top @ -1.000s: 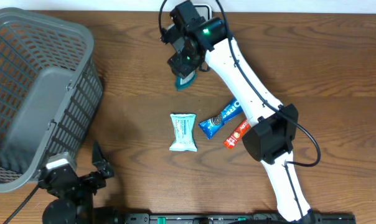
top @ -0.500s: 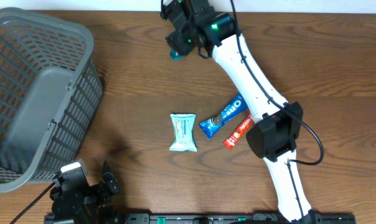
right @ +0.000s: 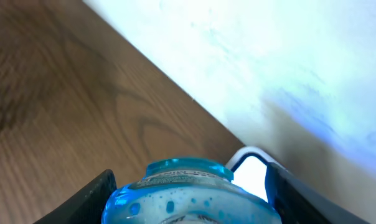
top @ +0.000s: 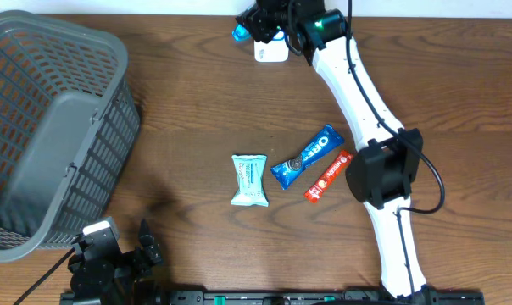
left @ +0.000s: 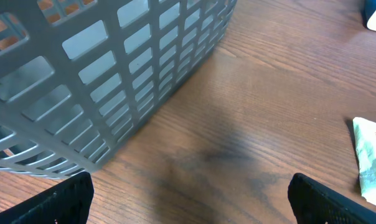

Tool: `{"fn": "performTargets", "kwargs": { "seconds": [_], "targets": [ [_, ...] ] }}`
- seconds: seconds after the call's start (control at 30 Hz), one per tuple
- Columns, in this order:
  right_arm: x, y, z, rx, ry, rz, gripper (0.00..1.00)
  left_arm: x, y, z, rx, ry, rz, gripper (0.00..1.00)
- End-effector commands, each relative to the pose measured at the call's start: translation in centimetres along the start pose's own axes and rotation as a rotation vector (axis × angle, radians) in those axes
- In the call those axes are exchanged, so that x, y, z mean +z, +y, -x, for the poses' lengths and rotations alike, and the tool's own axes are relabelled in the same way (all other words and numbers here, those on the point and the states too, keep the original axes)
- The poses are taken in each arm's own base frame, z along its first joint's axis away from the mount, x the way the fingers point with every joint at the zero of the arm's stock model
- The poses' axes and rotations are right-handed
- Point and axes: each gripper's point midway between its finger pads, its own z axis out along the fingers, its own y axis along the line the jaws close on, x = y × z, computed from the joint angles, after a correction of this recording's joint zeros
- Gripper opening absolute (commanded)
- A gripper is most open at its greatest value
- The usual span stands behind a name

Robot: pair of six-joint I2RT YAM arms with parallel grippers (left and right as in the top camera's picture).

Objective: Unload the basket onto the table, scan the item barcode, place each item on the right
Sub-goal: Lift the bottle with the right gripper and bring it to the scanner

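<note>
Up at the far edge of the bench (top: 197,110) we see the right end effector (top: 256,24) closed partway on the blue item (top: 239,32). It holds the item off the wood, just beside the small white scanner (top: 271,51). In the right wrist view the item fills the gap between the two dark fingers (right: 93,198). Its blue, bubble-patterned top faces the camera, and the jaws press against its sides. A white corner of the scanner shows just behind it, against the pale wall (right: 269,56). We cannot make out a barcode from any view.

Down at the near left corner, the left end effector (left: 189,190) stands spread as wide as it goes, with nothing between its fingers and only bare wood below. The grey basket (left: 113,81) lies close in front of it.

Near the middle of the bench lie three snacks, well apart from both end effectors: a mint-green packet (top: 249,180), a blue Oreo pack (top: 305,158) and a red bar (top: 327,174). The Oreo pack and the red bar lie side by side.
</note>
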Motion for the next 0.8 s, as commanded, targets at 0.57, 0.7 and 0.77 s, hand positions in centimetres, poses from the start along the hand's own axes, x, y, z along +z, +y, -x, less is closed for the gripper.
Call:
{"fn": "performTargets", "kwargs": {
  "seconds": [0.57, 0.7, 0.77],
  "targets": [
    [1.4, -4.0, 1.6, 0.005, -0.197, 0.001, 0.41, 0.1, -0.2, -0.2, -0.002, 0.006, -0.014, 1.00],
    [1.7, -4.8, 0.4, 0.020, -0.203, 0.045, 0.42, 0.1, -0.2, -0.2, -0.002, 0.006, -0.014, 1.00],
    [1.9, -5.3, -0.1, 0.044, -0.209, 0.051, 0.41, 0.1, -0.2, -0.2, -0.002, 0.006, -0.014, 1.00]
  ]
}}
